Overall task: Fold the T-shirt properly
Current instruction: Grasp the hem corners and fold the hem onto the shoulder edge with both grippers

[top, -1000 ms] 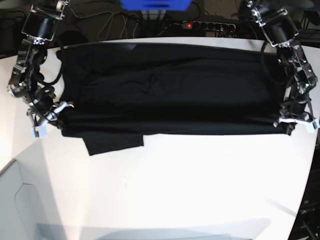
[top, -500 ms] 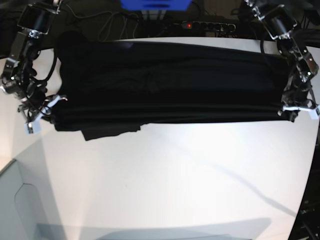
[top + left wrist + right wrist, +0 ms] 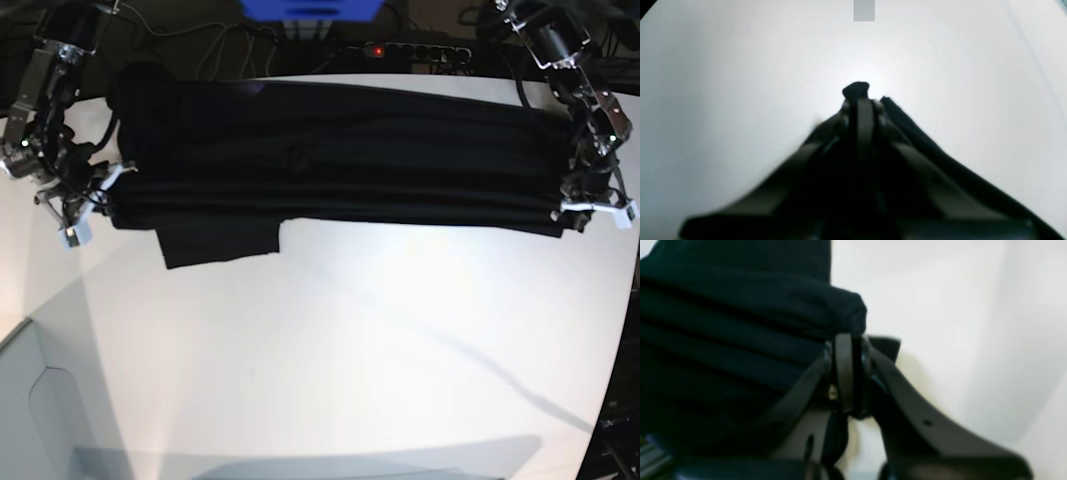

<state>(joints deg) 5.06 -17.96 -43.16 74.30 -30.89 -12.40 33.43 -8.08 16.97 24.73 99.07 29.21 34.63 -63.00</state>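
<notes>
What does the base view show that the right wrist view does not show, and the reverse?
Only the base view shows the whole T-shirt stretched as a long band between both arms, one sleeve hanging from its near edge, the left claw at the other end, and the power strip behind the table.

Only the right wrist view shows, close up, how the right claw pinches a bunched fold of cloth, with its jaws shut on it.

Both show the black T-shirt, the white table and the right claw gripping the cloth.
</notes>
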